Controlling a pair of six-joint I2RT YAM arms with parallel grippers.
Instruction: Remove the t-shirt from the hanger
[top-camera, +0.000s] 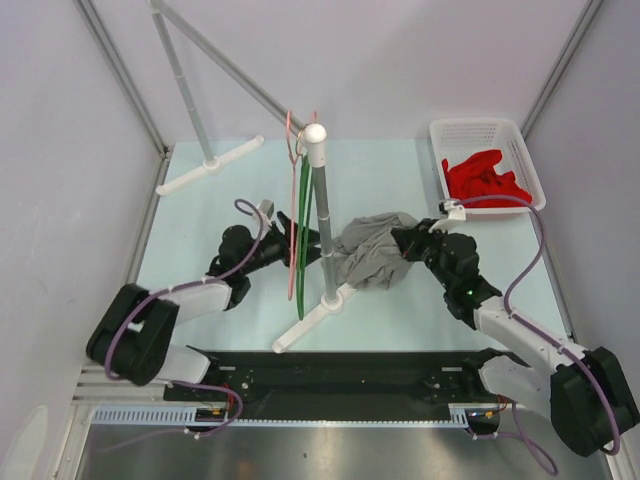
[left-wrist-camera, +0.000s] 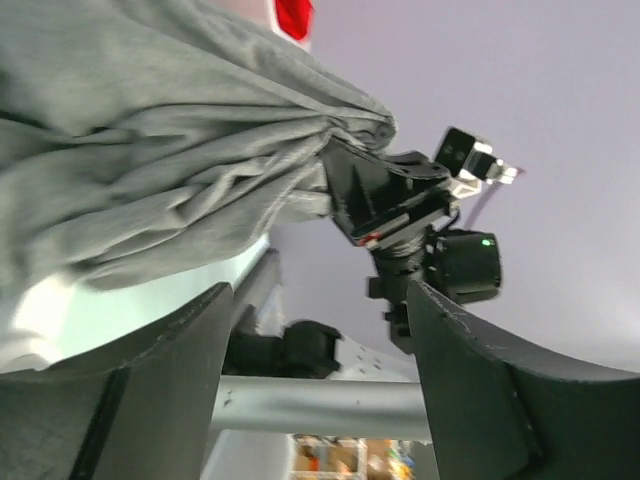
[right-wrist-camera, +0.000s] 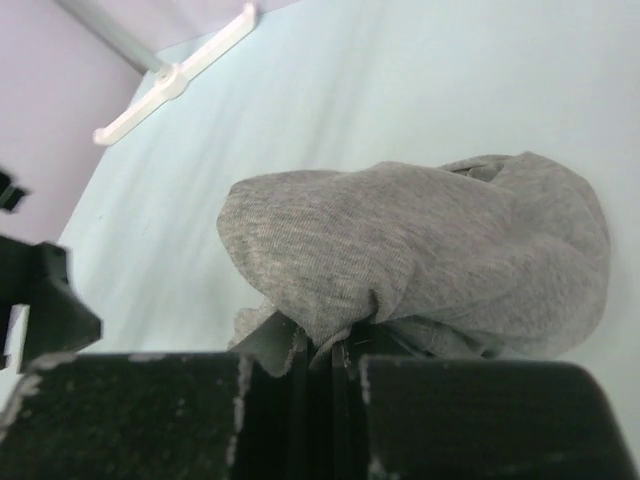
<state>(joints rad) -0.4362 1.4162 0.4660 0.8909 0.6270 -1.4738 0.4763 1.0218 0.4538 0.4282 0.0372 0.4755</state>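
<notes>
Pale-green table (top-camera: 400, 320) w/ grey t-shirt (top-camera: 375, 255); white basket (top-camera: 490, 130); rack base (top-camera: 310, 325).

The pole (top-camera: 324, 225) stands mid-table, its foot (top-camera: 300, 328) running toward the near edge. Hangers (top-camera: 302, 215) dangle just left of it, barring the way across from that side. The shirt (top-camera: 372, 255) hangs from the right gripper, to the pole's right. The basket (top-camera: 475, 125) fills the far right corner, a stand (top-camera: 210, 165) the far left; between them the table (top-camera: 380, 170) lies open.

No text, label, brand, number or sign is legible in any of the views.
</notes>
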